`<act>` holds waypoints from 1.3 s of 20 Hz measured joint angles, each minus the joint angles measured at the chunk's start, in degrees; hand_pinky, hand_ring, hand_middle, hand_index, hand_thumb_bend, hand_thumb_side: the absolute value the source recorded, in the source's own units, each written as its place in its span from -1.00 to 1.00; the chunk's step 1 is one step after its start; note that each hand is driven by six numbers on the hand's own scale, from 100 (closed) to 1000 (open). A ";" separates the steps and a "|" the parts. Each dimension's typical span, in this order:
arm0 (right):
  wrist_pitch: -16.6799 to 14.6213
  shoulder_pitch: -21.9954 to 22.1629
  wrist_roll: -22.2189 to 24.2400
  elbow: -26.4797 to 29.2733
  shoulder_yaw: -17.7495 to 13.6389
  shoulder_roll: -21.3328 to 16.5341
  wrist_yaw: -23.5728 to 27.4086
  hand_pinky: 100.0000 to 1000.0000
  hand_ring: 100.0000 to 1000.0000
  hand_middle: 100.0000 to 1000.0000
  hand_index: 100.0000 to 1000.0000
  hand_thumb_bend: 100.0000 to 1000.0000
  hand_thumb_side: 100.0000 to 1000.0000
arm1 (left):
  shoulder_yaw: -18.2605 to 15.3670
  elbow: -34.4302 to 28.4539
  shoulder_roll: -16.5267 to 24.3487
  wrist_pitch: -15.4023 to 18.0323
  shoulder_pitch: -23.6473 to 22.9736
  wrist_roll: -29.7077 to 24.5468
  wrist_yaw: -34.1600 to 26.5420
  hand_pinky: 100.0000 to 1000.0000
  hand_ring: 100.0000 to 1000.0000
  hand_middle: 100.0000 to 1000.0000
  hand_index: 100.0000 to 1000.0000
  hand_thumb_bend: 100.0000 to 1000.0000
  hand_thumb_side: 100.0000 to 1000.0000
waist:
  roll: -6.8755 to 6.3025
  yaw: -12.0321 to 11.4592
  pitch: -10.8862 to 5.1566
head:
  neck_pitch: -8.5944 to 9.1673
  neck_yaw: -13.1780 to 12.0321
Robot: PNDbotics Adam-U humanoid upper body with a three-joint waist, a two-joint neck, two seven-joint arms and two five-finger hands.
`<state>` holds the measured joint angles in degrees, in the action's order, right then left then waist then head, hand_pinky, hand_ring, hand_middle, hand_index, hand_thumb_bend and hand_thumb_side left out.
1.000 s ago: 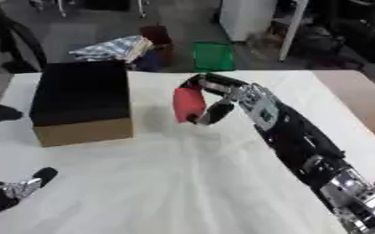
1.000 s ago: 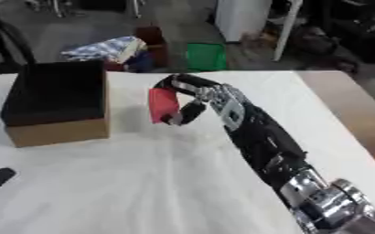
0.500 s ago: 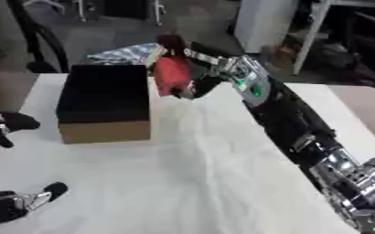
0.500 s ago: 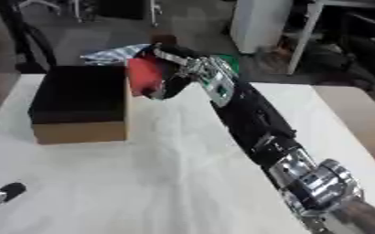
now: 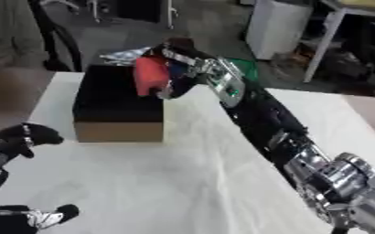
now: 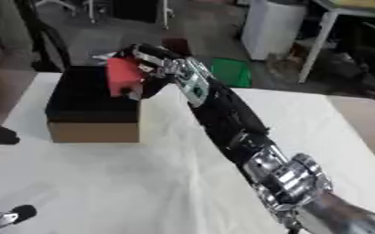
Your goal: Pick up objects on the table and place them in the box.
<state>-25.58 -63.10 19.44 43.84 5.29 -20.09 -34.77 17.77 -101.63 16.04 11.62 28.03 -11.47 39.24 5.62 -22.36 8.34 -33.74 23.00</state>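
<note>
Holding: the right hand point(image 5: 177, 68) had its fingers curled round a red object point(image 5: 151, 75), gripping it from the right side and from behind.
Red object: it hung in the air over the right-hand edge of the box point(image 5: 115, 107), above the dark opening and not touching the rim; its exact shape could not be made out, only a red, roughly upright block.
Box: it stood on the table point(image 5: 183, 183) toward the far left, brown cardboard on the outside, black inside, open at the top.
Right arm: it stretched from the lower right corner diagonally up across the table to the box, black with silver joints.
Left hand point(image 5: 18, 139): it showed at the left edge, below the box and well apart from it, holding nothing; it was open, its fingers only slightly bent.
Table: covered with a white cloth, creased in places.
</note>
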 measured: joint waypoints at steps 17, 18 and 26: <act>6.25 -0.36 -14.74 -1.02 -0.29 3.85 -9.61 0.73 1.00 0.88 0.84 0.05 -0.53 | 0.89 1.45 -0.47 2.70 0.30 -1.81 -0.46 0.02 0.56 0.38 0.49 1.00 -0.29 | 0.35 0.55 0.82 | 0.01 1.10; 6.49 -0.27 -15.48 -0.31 -0.19 3.80 -9.01 0.72 1.00 0.88 0.84 0.02 -0.54 | 0.84 1.60 -0.47 2.66 0.19 -1.83 -0.46 0.03 0.56 0.38 0.49 1.00 -0.29 | 0.19 0.92 0.82 | 0.01 0.85; 8.40 1.47 -14.49 7.65 2.04 1.44 2.27 0.72 1.00 0.83 0.83 -0.15 -0.65 | -0.27 2.53 -0.46 1.12 -1.41 -0.67 -1.44 0.08 0.57 0.40 0.49 1.00 0.90 | -0.73 4.50 0.65 | -0.15 -1.14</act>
<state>-17.18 -61.63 4.96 51.49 7.33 -18.65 -32.50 17.49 -99.11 15.59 12.74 26.62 -12.14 37.80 4.90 -17.86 9.00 -33.88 21.86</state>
